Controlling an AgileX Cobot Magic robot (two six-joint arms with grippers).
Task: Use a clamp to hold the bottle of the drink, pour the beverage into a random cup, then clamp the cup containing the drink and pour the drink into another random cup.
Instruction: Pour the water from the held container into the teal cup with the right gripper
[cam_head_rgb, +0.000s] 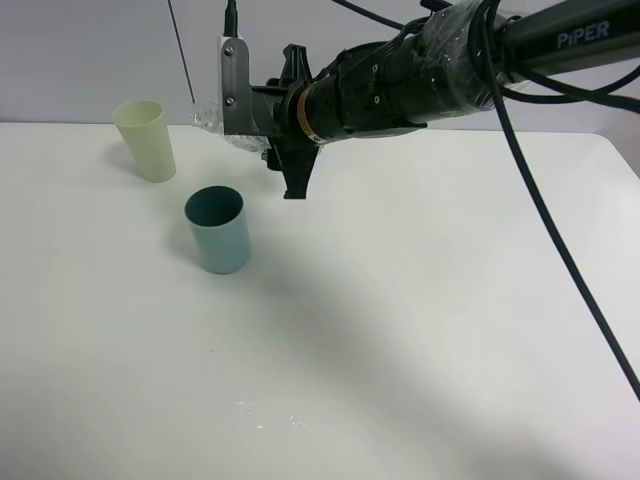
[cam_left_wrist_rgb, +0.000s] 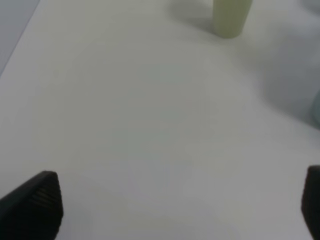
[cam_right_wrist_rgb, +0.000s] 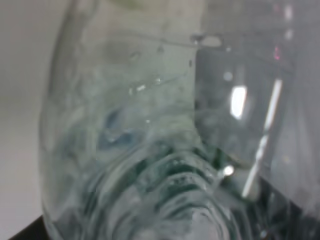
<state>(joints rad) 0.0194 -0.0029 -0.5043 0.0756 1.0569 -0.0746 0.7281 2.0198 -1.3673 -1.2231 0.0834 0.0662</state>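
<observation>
My right jaws are clamped around the clear bottle (cam_right_wrist_rgb: 140, 130), held aloft above the counter (cam_head_rgb: 420, 330), near the cream cup (cam_head_rgb: 146, 140) and beyond the teal cup (cam_head_rgb: 217, 229). Thin, slick plastic likely crumples, so I judge a firm mid-body hold best. My left jaws hang open, empty.

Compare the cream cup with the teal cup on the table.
Colour: the cream cup is pale yellow-white; the teal cup is blue-green with a darker inside. Place: the cream cup stands farther back and left, nearer the raised bottle; the teal cup stands closer to the camera. Both stand upright, mouths up, apart, with the cream cup more clearly tapered.
</observation>
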